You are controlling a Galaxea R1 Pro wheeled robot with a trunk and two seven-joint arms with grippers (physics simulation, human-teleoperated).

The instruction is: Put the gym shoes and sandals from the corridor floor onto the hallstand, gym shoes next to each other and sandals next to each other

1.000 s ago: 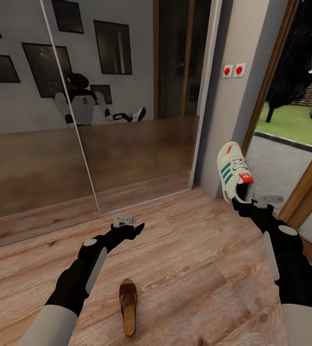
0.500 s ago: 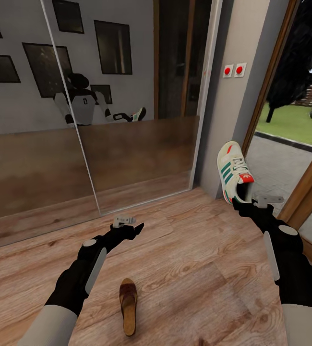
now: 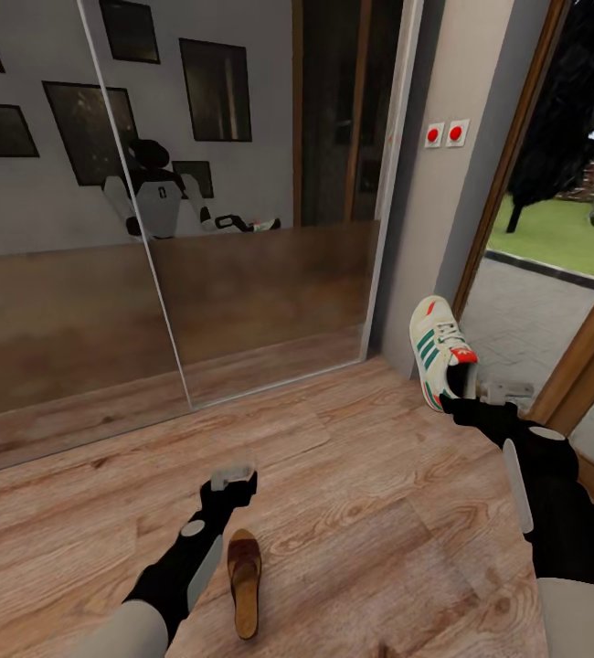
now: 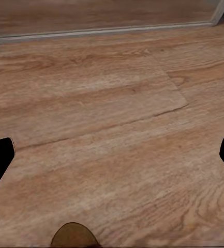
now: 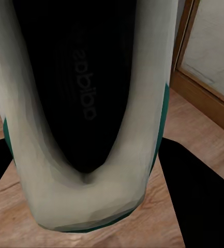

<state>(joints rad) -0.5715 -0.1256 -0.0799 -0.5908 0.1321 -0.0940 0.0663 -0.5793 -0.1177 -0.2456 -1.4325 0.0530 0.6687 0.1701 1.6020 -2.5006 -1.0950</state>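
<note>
At far left of the head view, a tall mirrored sliding panel (image 3: 151, 183), reflecting dark picture frames and the white-and-black robot itself. Below it, light brown wood-plank corridor floor (image 3: 352, 512) with clear grain.

Lower left, the black left gripper (image 3: 231, 486), hanging low over the planks, just beside the toe end of a small dark brown leather sandal with a tan insole (image 3: 243, 580). Sandal flat on the floor, lengthwise toward the camera, not touched. In the left wrist view, left gripper (image 4: 112, 152) spread wide, one black fingertip at each edge, bare planks between; rounded brown tip of the sandal (image 4: 73, 236) just at the frame's edge.

Right of centre, a grey wall strip with two white switch plates with red buttons (image 3: 446, 133). Below, a cream-white low sneaker with green side stripes, red-orange tongue and teal-edged sole (image 3: 441, 352), lifted off the floor, toe up, heel down. Black right gripper (image 3: 460, 403) pinching it at the heel. In the right wrist view, the sneaker's pale rim and dark insole (image 5: 86, 103) between the two black fingers (image 5: 194, 186), pressed against its sides.

Far right, a wood-framed glass door (image 3: 589, 347), with paving and green lawn beyond.
</note>
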